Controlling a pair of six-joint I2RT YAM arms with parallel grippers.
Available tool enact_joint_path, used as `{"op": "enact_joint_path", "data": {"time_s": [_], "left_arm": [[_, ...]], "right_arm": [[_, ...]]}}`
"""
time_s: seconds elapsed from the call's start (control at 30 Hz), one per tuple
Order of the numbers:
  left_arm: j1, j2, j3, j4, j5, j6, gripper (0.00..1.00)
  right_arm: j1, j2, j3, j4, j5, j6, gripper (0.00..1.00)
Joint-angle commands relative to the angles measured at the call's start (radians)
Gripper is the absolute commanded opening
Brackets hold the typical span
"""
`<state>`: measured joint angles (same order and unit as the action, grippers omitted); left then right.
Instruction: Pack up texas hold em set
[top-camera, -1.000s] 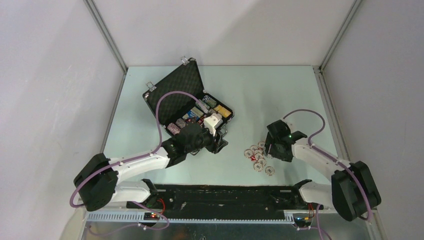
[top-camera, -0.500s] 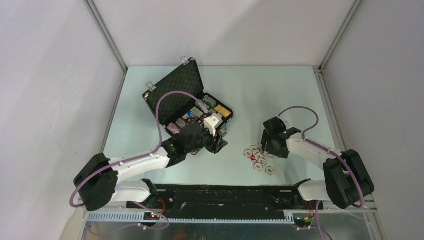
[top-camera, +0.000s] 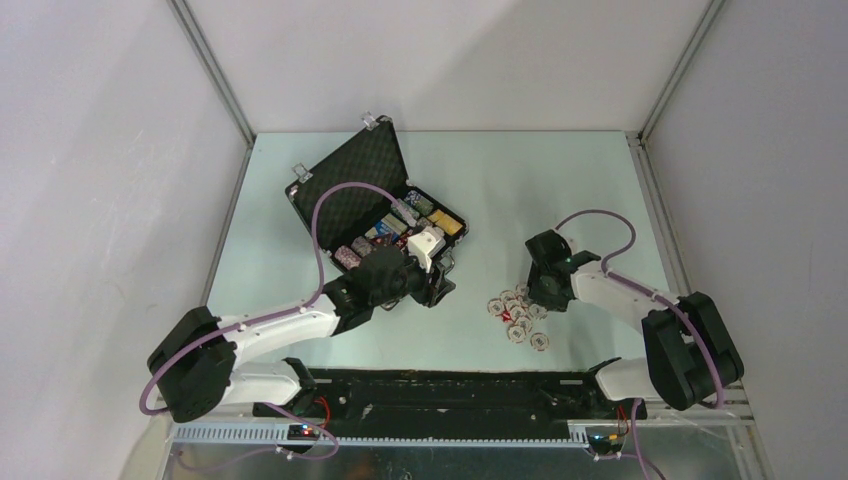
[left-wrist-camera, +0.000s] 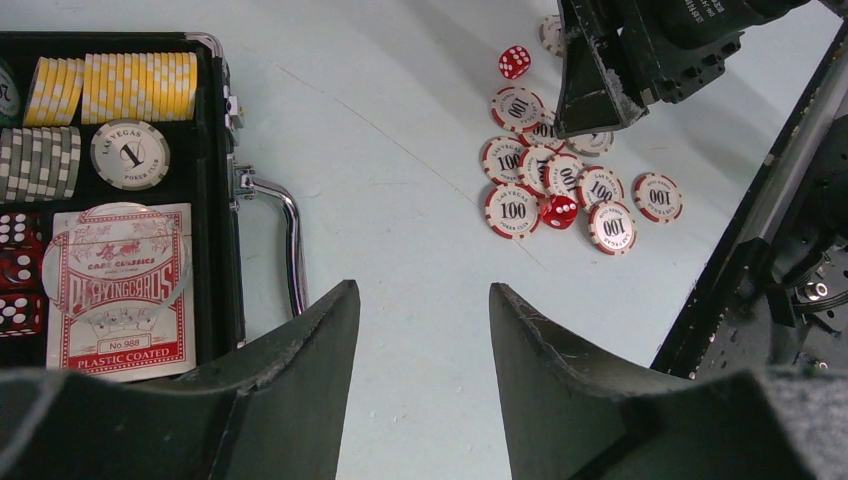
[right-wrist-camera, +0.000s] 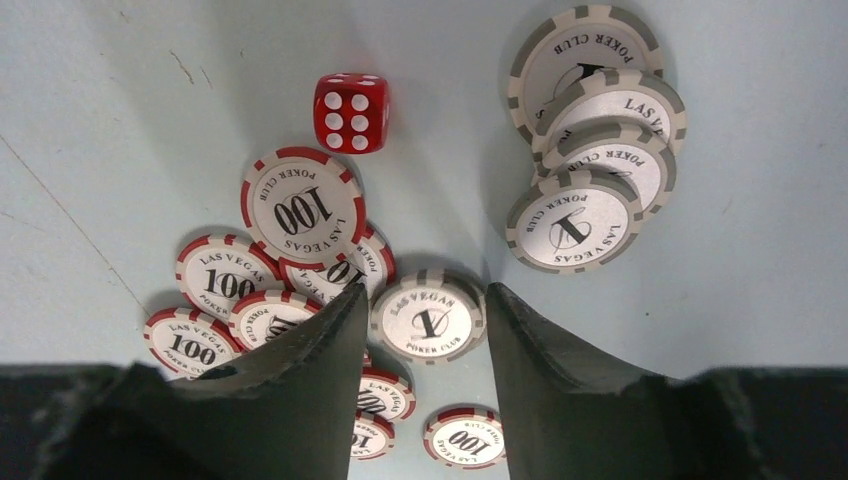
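The black case (top-camera: 350, 195) lies open at the left with chips, dice and a card deck (left-wrist-camera: 120, 285) in its tray. Loose red-and-white 100 chips (right-wrist-camera: 300, 208), a fan of grey chips (right-wrist-camera: 595, 140) and a red die (right-wrist-camera: 352, 112) lie on the table to its right. My right gripper (right-wrist-camera: 426, 290) is down among them, its fingers against both sides of one flat grey chip (right-wrist-camera: 428, 318). My left gripper (left-wrist-camera: 425, 295) hovers open and holding nothing over bare table beside the case's silver handle (left-wrist-camera: 285, 240).
A second red die (left-wrist-camera: 558, 210) sits among the 100 chips. The black rail (top-camera: 450, 385) runs along the near edge in front of the loose chips. The upright lid of the case (top-camera: 345, 180) stands at the far left.
My right gripper has shifted left and lowered onto the loose chips, and its jaws have narrowed around a grey chip. The left arm has not moved.
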<state>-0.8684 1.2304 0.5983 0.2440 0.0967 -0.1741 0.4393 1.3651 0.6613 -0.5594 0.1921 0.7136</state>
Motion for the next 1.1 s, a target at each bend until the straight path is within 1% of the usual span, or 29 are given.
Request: {"op": "enact_joint_path", "data": {"time_s": [0.0,0.03,0.13,0.2,0.23,0.27,0.33,0.53,0.83,1.07], "left_arm": [[-0.003,-0.003,0.013,0.016,-0.016,0.026,0.57],[-0.003,-0.003,0.012,0.016,-0.016,0.027,0.57],[-0.003,-0.002,0.013,0.016,-0.016,0.027,0.57],[-0.004,-0.001,0.014,0.016,-0.016,0.027,0.57],[-0.003,0.0,0.014,0.016,-0.016,0.027,0.57],[-0.003,0.002,0.014,0.016,-0.017,0.027,0.57],[-0.004,0.002,0.014,0.017,-0.016,0.027,0.57],[-0.003,0.003,0.015,0.017,-0.015,0.028,0.57],[-0.004,0.003,0.015,0.015,-0.016,0.028,0.57],[-0.004,0.002,0.015,0.014,-0.019,0.029,0.57]], "right_arm": [[-0.018,0.004,-0.004,-0.02,-0.002,-0.012,0.47],[-0.019,-0.003,-0.005,-0.022,-0.002,-0.013,0.45],[-0.025,-0.018,-0.005,-0.028,0.0,-0.019,0.42],[-0.031,-0.03,-0.005,-0.033,-0.003,-0.027,0.48],[-0.031,-0.038,-0.005,-0.036,-0.003,-0.03,0.55],[-0.033,-0.046,-0.005,-0.037,-0.003,-0.033,0.6],[-0.034,-0.058,-0.005,-0.043,-0.003,-0.039,0.62],[-0.011,-0.077,-0.005,-0.06,-0.01,-0.059,0.65],[0.026,-0.013,-0.005,-0.048,0.015,-0.042,0.64],[0.034,0.053,-0.001,-0.057,0.038,-0.025,0.61]]}}
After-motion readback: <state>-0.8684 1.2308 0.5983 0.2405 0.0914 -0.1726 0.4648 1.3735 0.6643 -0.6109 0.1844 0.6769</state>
